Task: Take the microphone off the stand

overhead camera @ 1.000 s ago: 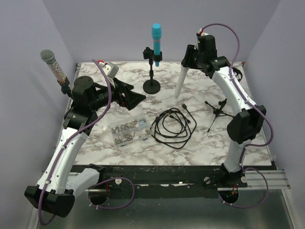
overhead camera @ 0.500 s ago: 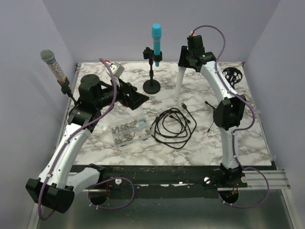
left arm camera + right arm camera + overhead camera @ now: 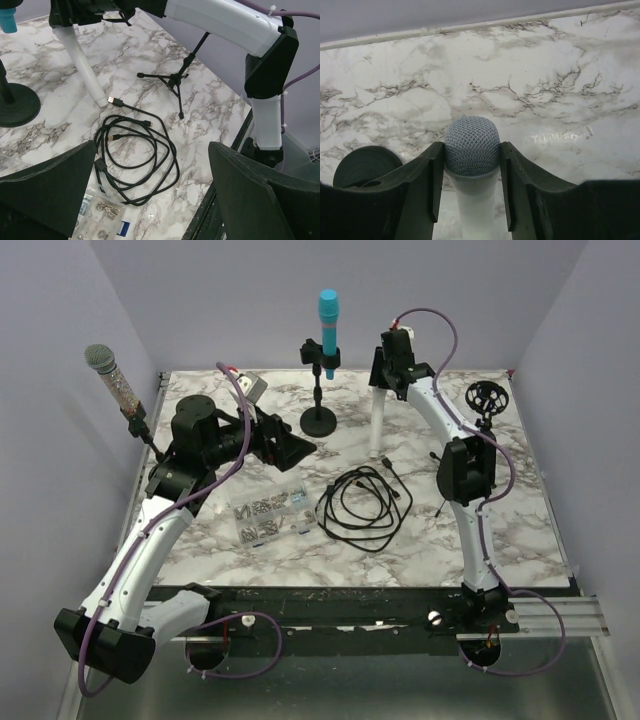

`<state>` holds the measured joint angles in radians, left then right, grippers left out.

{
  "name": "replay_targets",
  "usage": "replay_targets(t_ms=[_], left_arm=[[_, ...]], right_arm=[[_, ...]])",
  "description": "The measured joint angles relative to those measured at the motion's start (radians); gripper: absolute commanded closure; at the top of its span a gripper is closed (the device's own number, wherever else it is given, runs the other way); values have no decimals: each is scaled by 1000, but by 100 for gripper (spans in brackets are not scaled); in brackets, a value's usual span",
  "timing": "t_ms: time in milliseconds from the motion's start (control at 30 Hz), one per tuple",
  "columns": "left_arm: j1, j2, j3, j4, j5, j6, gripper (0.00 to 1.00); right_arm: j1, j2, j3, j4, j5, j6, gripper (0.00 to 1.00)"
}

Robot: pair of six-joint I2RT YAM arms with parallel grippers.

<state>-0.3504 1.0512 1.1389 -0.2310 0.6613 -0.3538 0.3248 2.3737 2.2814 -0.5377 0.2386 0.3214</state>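
My right gripper (image 3: 471, 151) is clamped on the microphone (image 3: 471, 142); my left gripper (image 3: 152, 150) is spread wide, with the cable (image 3: 172, 152) beneath it.

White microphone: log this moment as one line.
right gripper: shut on white microphone, grille up | left gripper: open, empty | blue microphone: on stand
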Motion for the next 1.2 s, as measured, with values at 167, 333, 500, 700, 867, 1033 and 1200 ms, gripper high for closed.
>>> replay_targets(t_ms=[167, 333, 500, 700, 867, 1033, 1200], left_arm=[[-10, 12, 11, -13, -9, 6, 1], [-20, 22, 14, -15, -10, 6, 1], [-24, 37, 15, -24, -10, 6, 1], [-25, 44, 16, -34, -10, 5, 1], [-25, 45, 17, -39, -10, 5, 1], [-25, 46, 17, -41, -10, 5, 1], [-25, 46, 20, -42, -10, 6, 1]], right_arm=[[0, 106, 62, 52, 22, 0, 99], [0, 178, 68, 82, 41, 0, 99], [0, 219, 74, 103, 58, 0, 99], [0, 237, 85, 126, 64, -8, 89], [0, 242, 91, 129, 64, -8, 60], [0, 243, 107, 111, 62, -12, 32], [0, 238, 137, 83, 54, -27, 19]])
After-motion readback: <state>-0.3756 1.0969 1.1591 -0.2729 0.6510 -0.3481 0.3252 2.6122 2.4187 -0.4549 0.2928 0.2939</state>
